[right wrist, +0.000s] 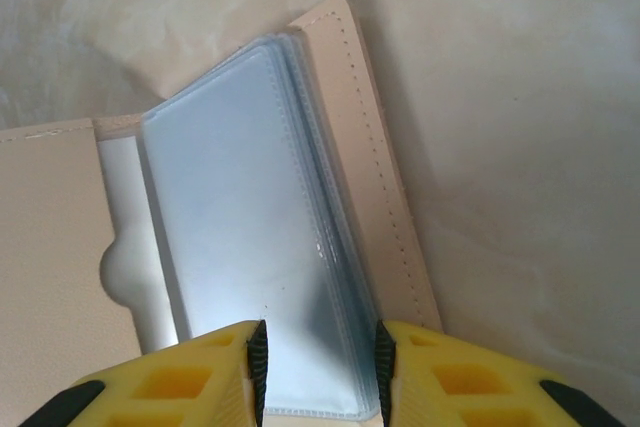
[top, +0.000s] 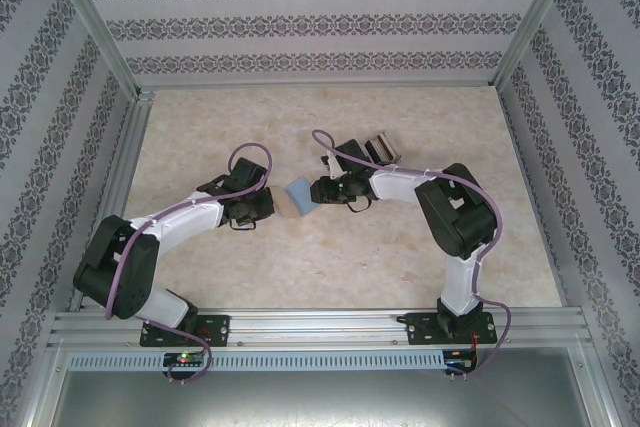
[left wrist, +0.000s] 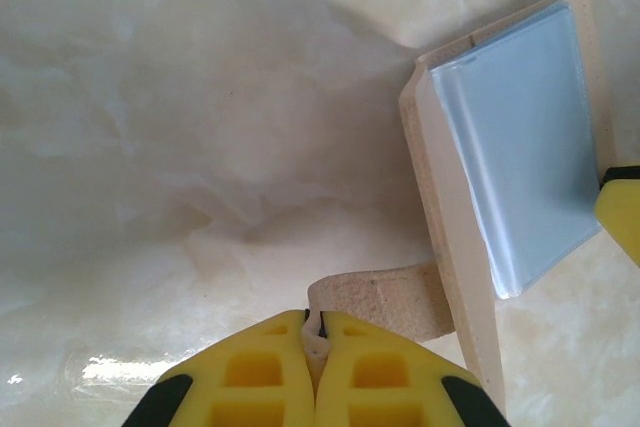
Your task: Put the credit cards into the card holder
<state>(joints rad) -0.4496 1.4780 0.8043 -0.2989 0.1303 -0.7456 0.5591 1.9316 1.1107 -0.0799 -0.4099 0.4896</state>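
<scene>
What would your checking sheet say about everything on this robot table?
Surface: pale marbled table, flat.
Job's things: beige card holder, open, lying between the two tools.
Clutter: small striped object behind the right arm; too small to identify.
Tools: left tool shut on the holder's strap; right tool part open around its clear sleeves.
Cables: purple cables looped along both arms, away from the holder.
Surroundings: patterned walls, metal frame.

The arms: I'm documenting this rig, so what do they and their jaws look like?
Both the left arm and right arm have white shells over black joints and black bases, with a purple cable looping along each. The jaws are yellow with black outer edges and square recesses moulded in.
</scene>
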